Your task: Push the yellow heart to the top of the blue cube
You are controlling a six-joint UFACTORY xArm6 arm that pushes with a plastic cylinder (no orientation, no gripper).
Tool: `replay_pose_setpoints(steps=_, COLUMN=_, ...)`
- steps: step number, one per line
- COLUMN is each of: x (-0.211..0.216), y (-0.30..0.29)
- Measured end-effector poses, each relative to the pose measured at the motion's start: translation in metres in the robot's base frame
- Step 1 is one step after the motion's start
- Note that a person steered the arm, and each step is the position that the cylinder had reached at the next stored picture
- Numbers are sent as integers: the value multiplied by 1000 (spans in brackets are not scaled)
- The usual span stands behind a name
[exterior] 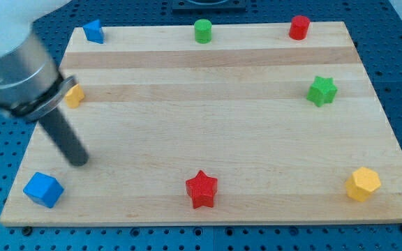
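Note:
The yellow heart (75, 95) lies near the board's left edge, partly hidden behind the arm's grey body. The blue cube (43, 189) sits at the bottom left corner of the board. My tip (79, 161) rests on the board below the yellow heart and up and to the right of the blue cube, touching neither block.
A second blue block (93, 31) is at the top left, a green cylinder (202, 31) at top centre, a red cylinder (299, 27) at top right. A green star (322, 90) is at the right, a red star (202, 189) at bottom centre, a yellow hexagon (363, 184) at bottom right.

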State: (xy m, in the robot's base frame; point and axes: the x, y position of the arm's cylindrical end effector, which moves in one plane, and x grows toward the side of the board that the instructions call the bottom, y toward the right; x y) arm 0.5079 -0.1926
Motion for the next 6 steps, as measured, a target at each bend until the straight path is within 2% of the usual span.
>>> replay_pose_setpoints(steps=1, x=-79, y=27)
replay_pose_setpoints(steps=2, x=-150, y=18)
replay_pose_setpoints(steps=3, x=-175, y=-34)
replay_pose_setpoints(steps=4, x=-175, y=-75)
replay_pose_setpoints(steps=6, x=-160, y=-83)
